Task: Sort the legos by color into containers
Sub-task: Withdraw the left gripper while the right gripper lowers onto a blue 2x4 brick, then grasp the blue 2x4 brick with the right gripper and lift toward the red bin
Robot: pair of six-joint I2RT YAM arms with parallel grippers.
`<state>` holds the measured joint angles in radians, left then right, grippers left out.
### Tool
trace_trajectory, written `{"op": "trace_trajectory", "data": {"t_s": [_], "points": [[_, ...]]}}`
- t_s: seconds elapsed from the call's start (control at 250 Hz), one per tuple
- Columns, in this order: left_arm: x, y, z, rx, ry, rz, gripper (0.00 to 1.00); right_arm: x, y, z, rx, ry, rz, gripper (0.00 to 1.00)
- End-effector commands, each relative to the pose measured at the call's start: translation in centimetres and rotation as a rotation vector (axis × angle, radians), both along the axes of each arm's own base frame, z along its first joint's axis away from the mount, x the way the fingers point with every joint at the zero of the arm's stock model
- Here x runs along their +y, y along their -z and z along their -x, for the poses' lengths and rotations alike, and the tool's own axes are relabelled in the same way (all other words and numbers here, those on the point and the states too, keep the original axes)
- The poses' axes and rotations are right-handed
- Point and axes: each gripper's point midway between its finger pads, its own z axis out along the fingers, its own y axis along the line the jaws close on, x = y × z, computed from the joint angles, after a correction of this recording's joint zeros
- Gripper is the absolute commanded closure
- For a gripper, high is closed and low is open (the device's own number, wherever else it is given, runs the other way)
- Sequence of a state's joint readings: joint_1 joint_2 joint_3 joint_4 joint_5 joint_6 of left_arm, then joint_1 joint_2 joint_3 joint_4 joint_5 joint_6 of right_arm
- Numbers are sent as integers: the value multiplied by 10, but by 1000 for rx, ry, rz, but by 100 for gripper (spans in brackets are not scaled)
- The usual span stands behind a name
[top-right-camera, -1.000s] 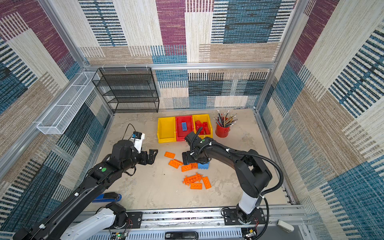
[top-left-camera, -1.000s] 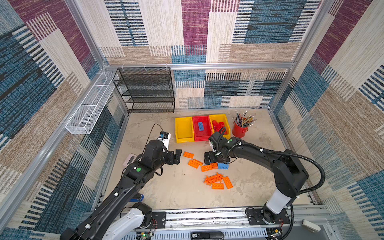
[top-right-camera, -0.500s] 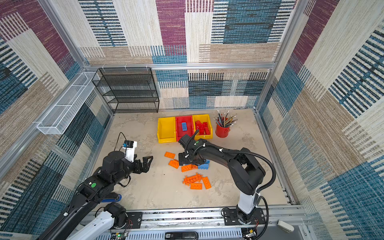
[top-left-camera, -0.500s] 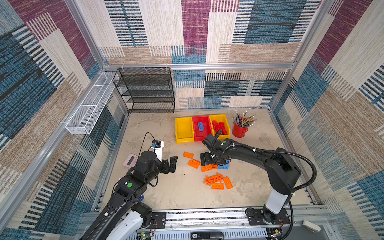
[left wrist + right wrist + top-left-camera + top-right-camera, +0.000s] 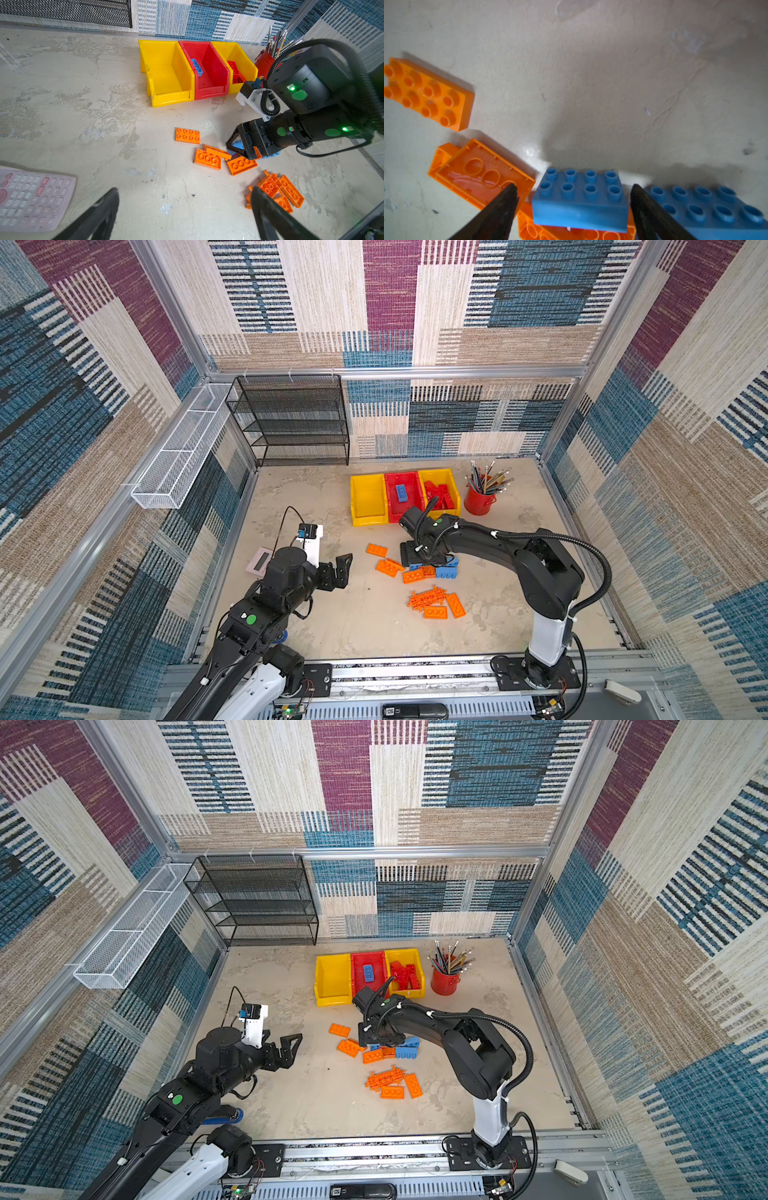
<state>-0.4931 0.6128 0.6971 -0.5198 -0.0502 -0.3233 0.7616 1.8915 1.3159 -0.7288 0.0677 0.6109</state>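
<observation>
My right gripper is open and straddles a light blue brick that lies on an orange one, with a small gap at each fingertip. A second blue brick lies beside it. In both top views this gripper is low over the scattered orange legos. My left gripper hangs open over bare table, holding nothing. The containers stand in a row: a yellow bin, a red bin holding one blue brick, and a yellow bin with red bricks.
A pink calculator lies left of my left gripper. A red pencil cup stands right of the bins. A black mesh rack is at the back wall and a white wire basket hangs on the left wall.
My right gripper shifted slightly left and down over the blue brick, and its jaws have narrowed around it. My left arm drew back toward the front of the table, still open.
</observation>
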Motion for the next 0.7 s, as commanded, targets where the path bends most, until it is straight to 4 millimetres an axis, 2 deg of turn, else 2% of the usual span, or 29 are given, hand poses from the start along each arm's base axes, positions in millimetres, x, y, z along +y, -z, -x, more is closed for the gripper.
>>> {"op": "trace_trajectory", "data": {"t_s": [0.0, 0.144, 0.34, 0.7], "points": [[1, -2, -1, 1, -14, 6, 1, -2, 2, -4, -17, -5, 18, 23], [0, 0, -2, 6, -11, 9, 1, -4, 5, -4, -15, -14, 31, 37], [-1, 2, -3, 12, -9, 8, 1, -5, 13, 1, 6, -25, 35, 37], [-7, 6, -8, 30, 9, 1, 1, -8, 18, 5, 23, -36, 44, 30]]}}
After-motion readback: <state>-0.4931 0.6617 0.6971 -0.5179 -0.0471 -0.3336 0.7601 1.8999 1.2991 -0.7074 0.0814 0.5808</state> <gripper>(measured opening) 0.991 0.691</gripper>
